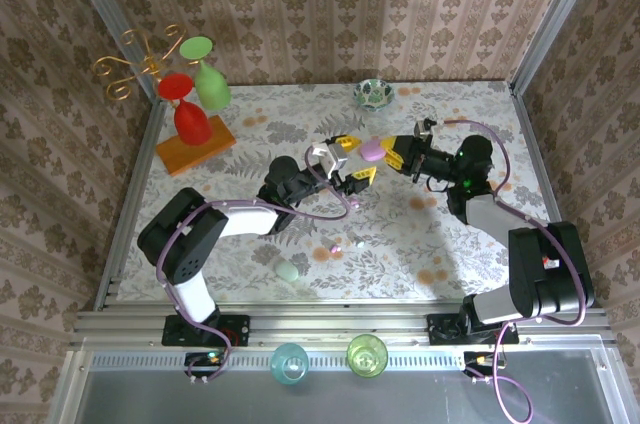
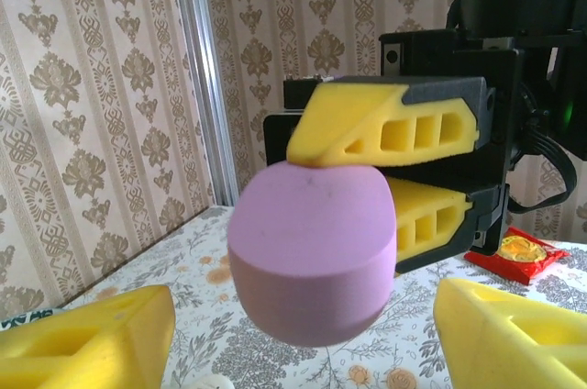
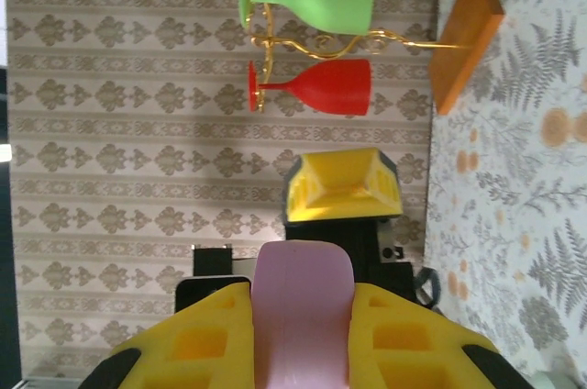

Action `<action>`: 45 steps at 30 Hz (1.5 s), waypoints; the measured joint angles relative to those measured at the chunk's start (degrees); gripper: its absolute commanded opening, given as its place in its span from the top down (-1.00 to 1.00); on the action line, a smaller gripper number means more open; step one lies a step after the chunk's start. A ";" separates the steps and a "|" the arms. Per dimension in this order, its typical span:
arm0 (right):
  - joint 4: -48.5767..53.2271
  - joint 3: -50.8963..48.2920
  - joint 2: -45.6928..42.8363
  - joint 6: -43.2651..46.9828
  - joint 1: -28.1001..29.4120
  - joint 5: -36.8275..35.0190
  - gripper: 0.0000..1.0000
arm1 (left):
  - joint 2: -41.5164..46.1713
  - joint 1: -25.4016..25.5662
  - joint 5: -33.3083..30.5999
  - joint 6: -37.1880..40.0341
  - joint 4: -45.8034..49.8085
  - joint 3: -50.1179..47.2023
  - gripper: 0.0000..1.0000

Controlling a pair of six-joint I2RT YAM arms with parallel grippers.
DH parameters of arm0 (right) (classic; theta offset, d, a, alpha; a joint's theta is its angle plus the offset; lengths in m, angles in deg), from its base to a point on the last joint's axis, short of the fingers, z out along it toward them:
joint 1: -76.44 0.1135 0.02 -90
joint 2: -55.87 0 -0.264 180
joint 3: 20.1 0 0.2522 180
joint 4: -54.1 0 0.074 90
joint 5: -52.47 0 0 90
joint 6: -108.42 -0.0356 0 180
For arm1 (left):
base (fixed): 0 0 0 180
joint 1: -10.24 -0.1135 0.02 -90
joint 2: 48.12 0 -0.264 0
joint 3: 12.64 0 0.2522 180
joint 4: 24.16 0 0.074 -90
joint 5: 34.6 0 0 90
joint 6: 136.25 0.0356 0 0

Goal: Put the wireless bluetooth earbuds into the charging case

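Floral tabletop (image 1: 450, 234), wallpapered walls (image 1: 330, 14): right gripper (image 1: 397, 152) clamps lilac pebble-shaped plastic case (image 1: 373, 149) mid-air. The left gripper (image 1: 356, 159) is open, fingers either side of it. Tiny glossy earbuds (image 1: 336, 247) lie loose on the tabletop below. Suggest left pinches the lid squarely while right holds firm.

The right end effector (image 1: 386, 151) is showing yellow pads against a lilac charging case (image 1: 372, 149); the counter (image 1: 440, 234) is displaying grey fern print with orange blossoms; the wallpaper (image 1: 330, 4) is showing beige damask.

Lilac charging case (image 1: 374, 149) pinched aloft — tiny earbuds (image 1: 352, 241) lie on the table (image 1: 450, 114).
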 measured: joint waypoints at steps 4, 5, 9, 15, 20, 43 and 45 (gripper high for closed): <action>-3.37 0.17 0.37 -2.78 1.05 -0.50 0.66 | 0.00 0.31 -0.15 -0.02 -0.33 0.04 -0.31; -3.91 0.22 0.37 -3.30 1.25 -0.50 0.65 | 0.00 0.31 -0.15 -0.02 -0.37 0.07 -0.28; -4.81 0.22 0.39 -4.02 1.73 -0.50 0.65 | 0.00 0.31 -0.11 -0.46 -0.52 0.37 -0.17; -5.77 0.22 0.55 -4.22 1.95 -0.50 0.65 | 0.00 0.33 0.09 -1.29 -0.98 0.83 -0.04; -5.81 0.22 1.05 -4.20 2.12 -0.55 0.66 | 0.00 0.31 0.50 -1.75 -1.11 1.05 -0.09; -5.20 1.14 1.60 -4.02 2.12 -0.70 0.06 | 0.00 0.20 1.11 -3.08 -1.18 1.79 0.55; -4.13 1.42 1.60 -2.86 2.12 -0.85 -0.14 | 0.00 0.20 1.75 -3.10 -1.16 1.79 0.55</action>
